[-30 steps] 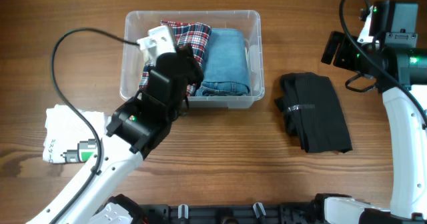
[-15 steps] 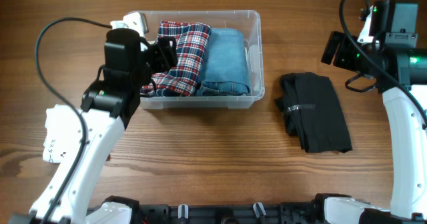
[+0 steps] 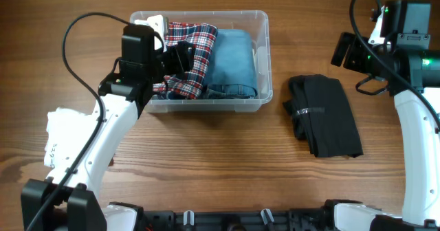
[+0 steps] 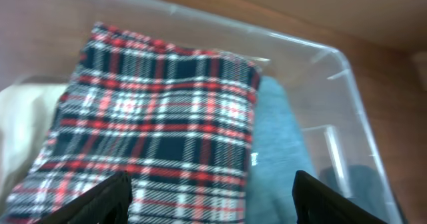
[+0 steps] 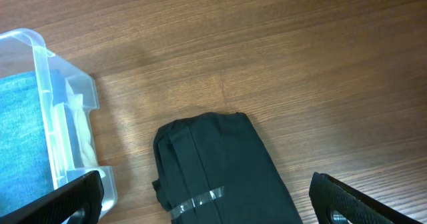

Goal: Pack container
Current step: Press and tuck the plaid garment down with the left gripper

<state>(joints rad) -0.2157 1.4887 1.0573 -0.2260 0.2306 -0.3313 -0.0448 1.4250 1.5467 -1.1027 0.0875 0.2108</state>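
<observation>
**packrat_09:** Quick check, where's the container [image 3: 206, 12] sitting, and what's in it so far?

**benchwarmer:** Up by the far edge of the bench [image 3: 227, 162], roughly mid-way along. A plaid shirt [image 3: 196, 35] lies folded in the left half and jeans [image 3: 234, 59] fill the right half, packed side by side so both lie flat. The wrist view also shows some cream cloth [image 4: 17, 127] tucked under the plaid on its left.

**packrat_09:** And the arms?

**benchwarmer:** The left fingers [image 4: 107, 199] hang right over the plaid, spread wide with nothing pinched between them, so the shirt looks let go. The right fingers [image 5: 67, 201] are spread wide too and empty, hovering over the bench's right side above a black garment [image 3: 326, 117] that lies folded just right of the bin.

**packrat_09:** So black one next?

**benchwarmer:** That's my guess, since it's on the right arm's side. There's also a white bundle [image 3: 58, 131] near the left edge, not packed yet. Space is tight, so anything more probably has to go on top.
</observation>
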